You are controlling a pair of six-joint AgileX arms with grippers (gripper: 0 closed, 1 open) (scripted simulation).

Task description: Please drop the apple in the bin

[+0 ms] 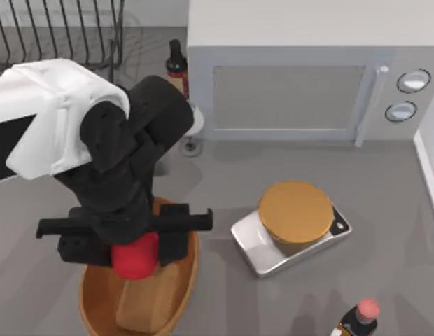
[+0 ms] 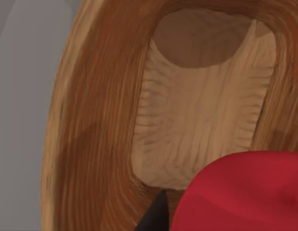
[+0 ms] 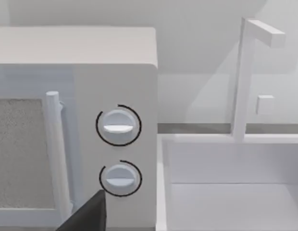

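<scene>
At the near left of the table, the left gripper (image 1: 135, 246) hangs over the bin (image 1: 176, 290) with its fingers closed around the apple (image 1: 135, 257); the fruit sits above the far half of the basket, not yet resting on anything. From the left wrist view, the apple (image 2: 245, 192) shows beside a dark fingertip (image 2: 156, 216), with the bin's (image 2: 91, 144) tan flat bottom lying bare below it. So the carry looks done, in my judgement, and what is left is the release: the fingers need to part so the apple falls inside, then the arm can lift away. The basket holds nothing yet. Further right, near the middle, a golden disc (image 1: 295, 211) sits on a silver base (image 1: 255, 245), and behind it stands a microwave (image 1: 287, 91). A pink-capped bottle (image 1: 360, 318) stands at the near right. The right wrist view faces the microwave dials (image 3: 118, 126) and a white sink (image 3: 230, 187); whether the right gripper is open or closed, I cannot tell.
</scene>
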